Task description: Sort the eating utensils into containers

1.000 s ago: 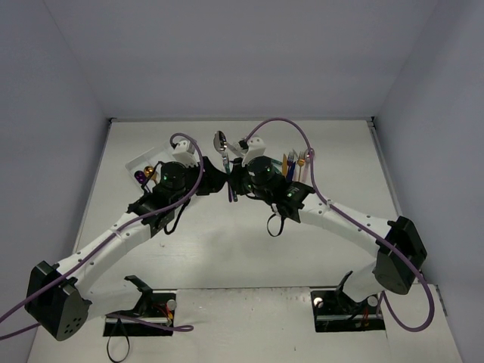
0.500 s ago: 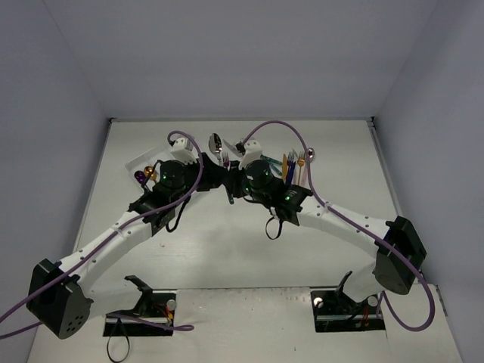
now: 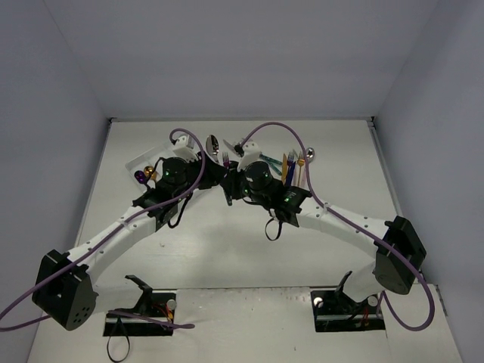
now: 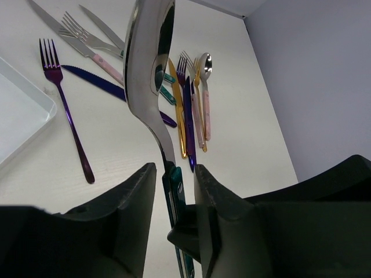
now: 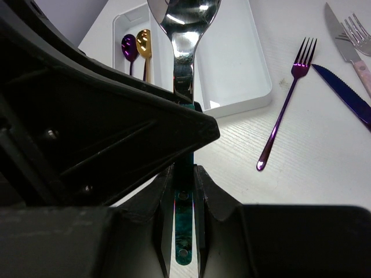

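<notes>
Item: teal-handled spoon (image 5: 184, 35), upright, bowl up, above the desk (image 5: 324, 174).
Right end effector (image 5: 184, 174): clamped on its handle.
Left end effector (image 4: 175, 174): fingers apart, flanking the same handle (a gap shows on either side).
Beyond: purple fork (image 5: 284, 110) lying on the desk, then the white tray (image 5: 255, 87), with a purple spoon (image 5: 128, 45) and a gold spoon (image 5: 144, 41) together in an outer compartment.

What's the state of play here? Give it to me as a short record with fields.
held item: teal-handled spoon, upright above the table
right fingers: clamped on its handle
left fingers: straddling the same handle, gaps either side
tray: white; purple spoon and gold spoon in one compartment
on table: purple fork beside the tray; mixed cutlery cluster further off
</notes>
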`<control>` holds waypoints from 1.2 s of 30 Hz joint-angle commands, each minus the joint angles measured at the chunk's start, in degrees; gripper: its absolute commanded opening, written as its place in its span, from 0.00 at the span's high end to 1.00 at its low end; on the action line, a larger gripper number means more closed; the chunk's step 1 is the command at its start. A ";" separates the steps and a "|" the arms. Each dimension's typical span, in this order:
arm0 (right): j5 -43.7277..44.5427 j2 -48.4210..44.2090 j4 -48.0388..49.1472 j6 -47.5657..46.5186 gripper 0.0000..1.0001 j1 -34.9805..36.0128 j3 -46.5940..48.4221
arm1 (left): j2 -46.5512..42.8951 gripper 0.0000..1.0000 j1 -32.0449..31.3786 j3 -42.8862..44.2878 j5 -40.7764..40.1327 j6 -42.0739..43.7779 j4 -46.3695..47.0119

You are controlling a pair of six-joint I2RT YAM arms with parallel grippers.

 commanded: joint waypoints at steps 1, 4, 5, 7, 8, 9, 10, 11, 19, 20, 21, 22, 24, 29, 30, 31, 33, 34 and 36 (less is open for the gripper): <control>-0.37 -1.60 6.77 -0.17 1.00 0.15 0.56 | -0.66 0.80 0.28 1.41 1.41 -1.18 5.28; -0.73 -1.41 6.92 -0.21 1.00 0.11 0.56 | -0.93 0.96 0.41 1.04 1.31 -0.98 5.64; -0.78 -1.37 6.92 -0.26 1.00 0.07 0.56 | -0.98 1.00 0.51 0.97 1.44 -0.87 5.69; -0.85 -1.28 6.92 -0.43 0.98 0.15 0.55 | -1.16 1.00 0.82 0.90 1.74 -0.63 5.68; -0.68 -1.28 6.92 -0.43 0.95 0.15 0.47 | -1.25 1.00 0.92 0.80 2.15 -0.63 5.60; -0.49 -1.28 6.92 -0.43 0.89 0.15 0.40 | -1.38 1.00 1.17 0.48 2.28 -0.69 5.60; -0.29 -1.32 6.92 -0.43 0.83 0.15 0.34 | -1.55 1.00 1.52 0.25 2.36 -0.85 5.65; -0.13 -1.40 6.92 -0.47 0.76 0.14 0.26 | -1.75 1.00 1.95 -0.13 2.48 -1.08 5.80; 0.81 -3.55 6.83 -1.54 0.39 -1.01 -2.17 | -3.75 1.00 10.59 -4.44 6.69 -3.35 6.48; 0.81 -4.23 6.81 -1.64 0.37 -1.55 -2.82 | -3.84 1.00 11.91 -4.87 7.43 -3.35 6.46; 0.81 -4.92 6.77 -1.76 0.35 -2.04 -3.61 | -3.91 1.00 13.43 -5.14 8.03 -3.35 6.42; 0.81 -5.72 6.70 -1.85 0.34 -2.51 -4.52 | -3.92 1.00 15.14 -5.38 8.79 -3.31 6.40; 0.76 -7.75 6.44 -1.93 0.33 -3.39 -6.66 | -3.62 1.00 19.12 -5.76 10.78 -3.00 6.39; -0.19 -12.61 5.95 -2.02 0.32 -6.34 -11.32 | -0.55 1.00 28.54 -5.25 14.40 -1.56 4.93; -0.37 -12.92 5.95 -2.00 0.32 -6.62 -12.14 | 0.02 1.00 30.35 -5.04 15.12 -1.20 4.75; -0.76 -13.89 5.95 -1.93 0.32 -7.50 -13.15 | 1.84 1.00 32.69 -4.39 16.16 -0.78 4.56; -1.48 -15.75 5.95 -1.81 0.32 -9.20 -14.98 | 5.10 1.00 36.89 -3.00 18.22 -0.11 4.26; -1.77 -16.59 5.95 -1.77 0.32 -10.00 -15.70 | 6.33 0.99 38.45 -2.21 19.22 0.02 4.22; -2.04 -18.09 5.89 -2.01 0.32 -11.21 -16.62 | 9.72 0.97 40.29 -0.74 20.48 0.08 4.20</control>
